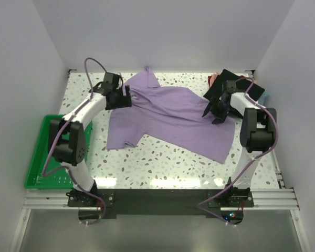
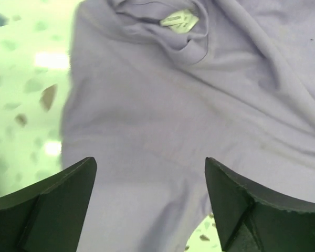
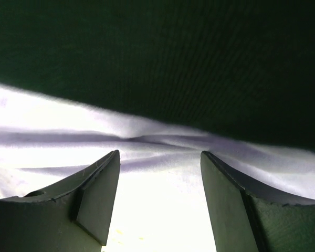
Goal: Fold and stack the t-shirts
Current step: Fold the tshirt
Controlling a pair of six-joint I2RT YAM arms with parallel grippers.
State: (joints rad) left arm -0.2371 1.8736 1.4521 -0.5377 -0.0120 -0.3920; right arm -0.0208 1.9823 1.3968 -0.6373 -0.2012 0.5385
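A large lavender-purple t-shirt [image 1: 168, 118] lies spread and rumpled across the middle of the table. My left gripper [image 1: 127, 97] is open, low over its left shoulder beside the collar; the left wrist view shows the cloth [image 2: 168, 121], the collar and its label [image 2: 179, 20] beyond the open gripper [image 2: 149, 165]. My right gripper [image 1: 212, 111] is open at the shirt's right edge. The right wrist view shows lavender cloth [image 3: 147, 152] between its open fingers [image 3: 102, 178], and a black t-shirt [image 3: 163, 58] just beyond. The folded black t-shirt [image 1: 232, 83] lies at the back right on red/pink [image 1: 213, 79] and light blue [image 1: 265, 97] ones.
A green plastic tray [image 1: 38, 157] sits at the table's left edge. White walls close the back and both sides. The speckled tabletop [image 1: 168, 163] shows in front of the shirt.
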